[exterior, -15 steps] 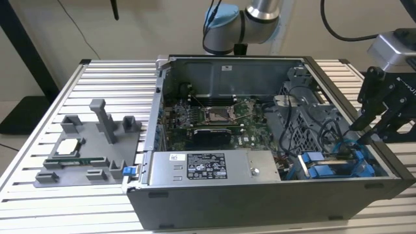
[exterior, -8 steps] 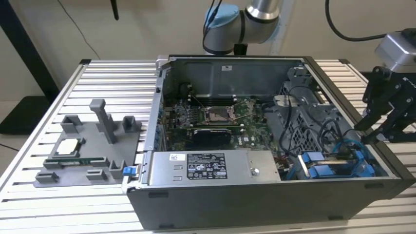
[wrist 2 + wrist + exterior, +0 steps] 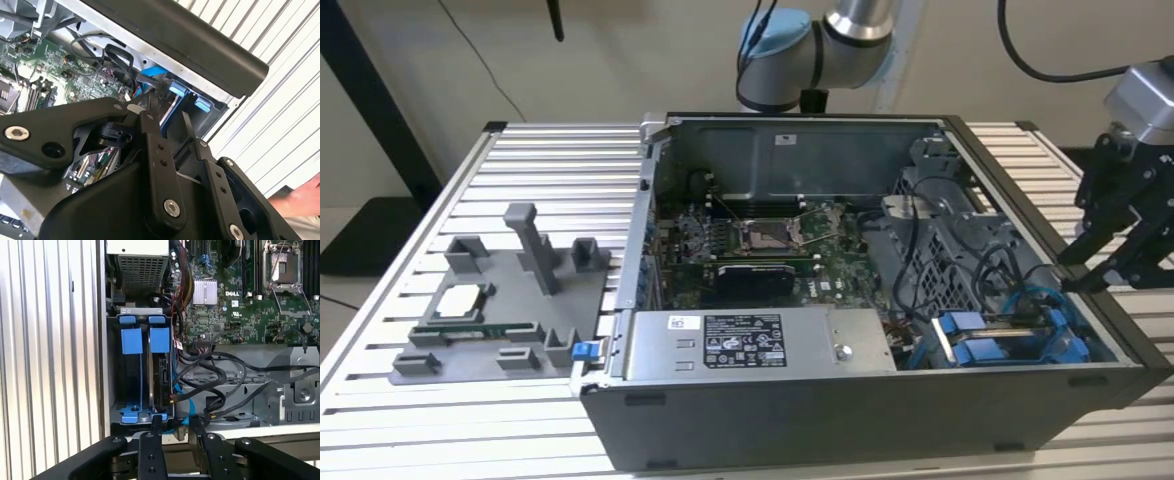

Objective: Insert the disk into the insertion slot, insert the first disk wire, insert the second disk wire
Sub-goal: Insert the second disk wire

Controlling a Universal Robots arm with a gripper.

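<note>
In the exterior view the gripper [image 3: 1091, 275] hangs over the exterior view's right side of the open computer case [image 3: 854, 400], just beyond the end of the insertion slot [image 3: 1003, 322] in the near corner, next to the power-supply box [image 3: 747, 343]. In the second wrist view its fingers [image 3: 150, 120] stand partly apart with nothing between them, pointing at the bay's blue tabs [image 3: 177, 90]. In the first wrist view the gripper [image 3: 174, 420] sits parted and empty at the slot's [image 3: 141, 313] end, where the disk [image 3: 161, 372] stands on edge in its blue carrier, a blue cable [image 3: 181, 401] looping just beside it.
</note>
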